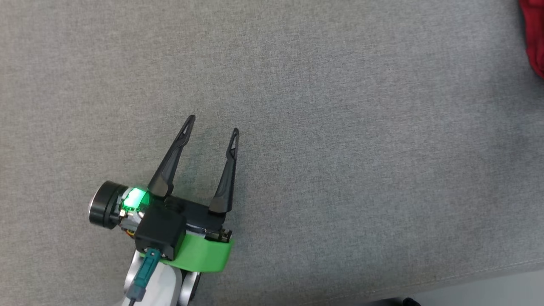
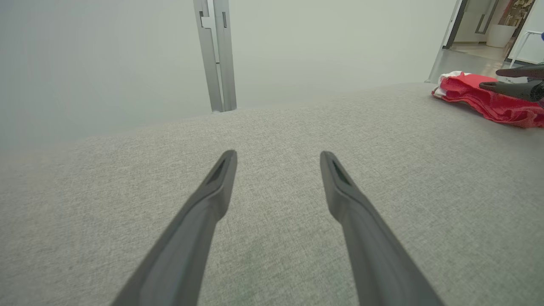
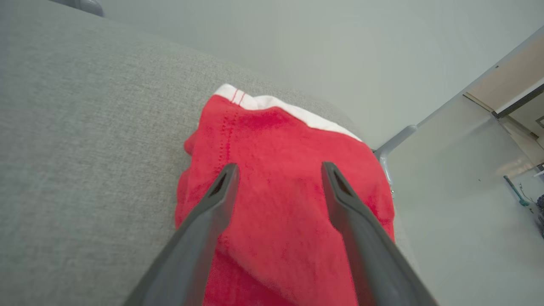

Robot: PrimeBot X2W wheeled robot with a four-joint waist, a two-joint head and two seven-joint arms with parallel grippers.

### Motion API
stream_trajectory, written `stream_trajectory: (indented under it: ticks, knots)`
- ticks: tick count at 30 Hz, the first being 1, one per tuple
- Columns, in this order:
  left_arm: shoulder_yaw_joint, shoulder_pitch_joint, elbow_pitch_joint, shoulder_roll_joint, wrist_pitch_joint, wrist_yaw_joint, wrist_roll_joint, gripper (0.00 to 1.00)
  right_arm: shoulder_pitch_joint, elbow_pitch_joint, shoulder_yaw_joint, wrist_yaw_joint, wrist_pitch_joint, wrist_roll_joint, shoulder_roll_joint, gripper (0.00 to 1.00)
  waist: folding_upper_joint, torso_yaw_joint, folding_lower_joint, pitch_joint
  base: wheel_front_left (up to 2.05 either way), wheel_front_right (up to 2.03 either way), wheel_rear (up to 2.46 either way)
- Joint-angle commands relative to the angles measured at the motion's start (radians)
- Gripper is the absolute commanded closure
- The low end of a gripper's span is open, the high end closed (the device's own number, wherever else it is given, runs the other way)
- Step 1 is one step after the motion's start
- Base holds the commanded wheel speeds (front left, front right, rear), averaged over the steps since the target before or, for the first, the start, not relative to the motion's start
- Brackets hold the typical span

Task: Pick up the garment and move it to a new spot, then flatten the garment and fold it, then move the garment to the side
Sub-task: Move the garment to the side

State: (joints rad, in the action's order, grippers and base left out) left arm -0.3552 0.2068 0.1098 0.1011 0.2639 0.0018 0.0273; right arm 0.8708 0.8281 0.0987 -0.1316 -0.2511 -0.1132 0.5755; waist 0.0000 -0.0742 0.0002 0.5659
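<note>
The garment (image 3: 293, 199) is red cloth with a white band, bunched in a folded heap at the corner of the grey cushion (image 3: 85, 148). In the head view a sliver of the garment (image 1: 533, 34) shows at the top right edge. My right gripper (image 3: 278, 170) hangs just over the heap, open, with nothing between its fingers. From the left wrist view the garment (image 2: 488, 100) lies far right, with the right gripper (image 2: 510, 78) over it. My left gripper (image 1: 212, 125) stands open above bare grey cushion (image 1: 340, 148), well left of the garment, and is seen as the left gripper (image 2: 278, 157) in its own view.
The cushion's front edge (image 1: 467, 280) runs along the lower right of the head view. Beyond its far edge is a pale wall with a metal post (image 2: 216, 55). Past the garment the cushion drops to a pale floor (image 3: 459, 204).
</note>
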Motion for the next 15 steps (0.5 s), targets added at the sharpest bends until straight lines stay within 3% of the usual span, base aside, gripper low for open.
stream_trajectory:
  ticks: [1, 9, 15]
  knots:
    - [0.014, -0.029, -0.004, -0.003, 0.001, 0.012, 0.012, 0.00, -0.054, -0.013, -0.019, 0.002, -0.009, 0.004, -0.027, 0.00, 0.0000, 0.024, -0.0002, -0.125, 0.00, 0.00, 0.00]
    - [0.119, -0.113, -0.112, -0.023, 0.001, 0.062, 0.084, 0.00, -0.411, -0.330, -0.089, 0.002, -0.014, -0.103, -0.287, 0.00, 0.0000, 0.097, -0.0002, -0.359, 0.00, 0.00, 0.00]
    - [0.163, -0.187, -0.206, -0.032, 0.001, 0.058, 0.113, 0.00, -0.641, -0.472, -0.047, 0.001, -0.014, -0.111, -0.392, 0.00, 0.0000, 0.124, -0.0002, -0.519, 0.00, 0.00, 0.00]
